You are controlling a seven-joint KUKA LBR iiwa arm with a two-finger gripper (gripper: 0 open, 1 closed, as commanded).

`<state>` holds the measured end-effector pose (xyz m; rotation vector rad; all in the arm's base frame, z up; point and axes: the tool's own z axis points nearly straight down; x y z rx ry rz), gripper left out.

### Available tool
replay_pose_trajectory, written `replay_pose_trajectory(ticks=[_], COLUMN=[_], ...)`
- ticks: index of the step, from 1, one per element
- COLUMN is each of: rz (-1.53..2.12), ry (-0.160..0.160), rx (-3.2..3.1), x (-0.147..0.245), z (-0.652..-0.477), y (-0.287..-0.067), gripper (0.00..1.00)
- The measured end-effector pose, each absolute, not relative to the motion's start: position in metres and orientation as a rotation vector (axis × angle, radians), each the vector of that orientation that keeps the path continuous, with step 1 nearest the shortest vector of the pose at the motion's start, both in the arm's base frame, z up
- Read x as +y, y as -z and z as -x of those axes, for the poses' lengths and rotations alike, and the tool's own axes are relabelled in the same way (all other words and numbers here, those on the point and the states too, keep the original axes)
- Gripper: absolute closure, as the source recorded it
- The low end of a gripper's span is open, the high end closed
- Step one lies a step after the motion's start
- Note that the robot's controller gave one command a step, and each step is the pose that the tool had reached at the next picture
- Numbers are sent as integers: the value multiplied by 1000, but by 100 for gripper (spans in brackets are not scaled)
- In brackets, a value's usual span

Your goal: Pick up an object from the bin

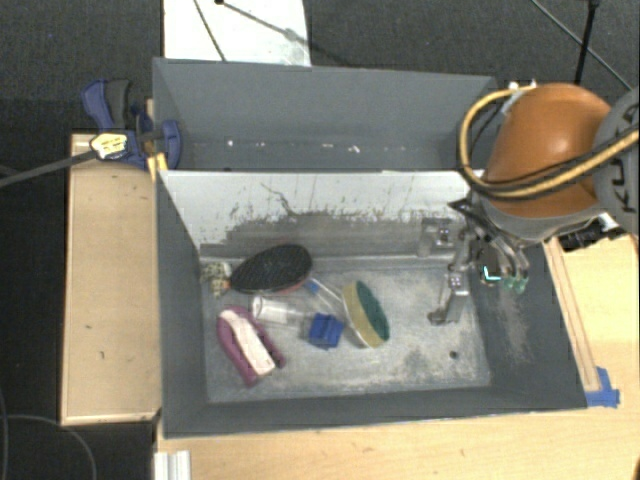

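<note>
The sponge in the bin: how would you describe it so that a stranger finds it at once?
On the floor of the grey metal bin, a small group of things lies left of the gripper. The sponge is the one nearest the gripper, beside the clear tube with a blue cap. Only it is an oval with a dark green face and a yellow edge.

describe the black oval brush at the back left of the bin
The black brush is a dark oval pad with a dotted, bristly-looking top, probably plastic. A thin reddish edge shows along its near side. It lies flat on the bin floor, back left, its long axis rising slightly to the right. A clear tube lies just in front, close or touching; I cannot tell which. The pincer is well to its right, apart from it.
</note>
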<state>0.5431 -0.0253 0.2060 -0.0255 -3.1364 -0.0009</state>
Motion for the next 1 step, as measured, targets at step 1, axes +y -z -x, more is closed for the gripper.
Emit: replay_pose_trajectory(ticks=[1], rz=[-126], ry=[5], rx=[-3134], x=[49], z=[-528], y=[-142], gripper=[0])
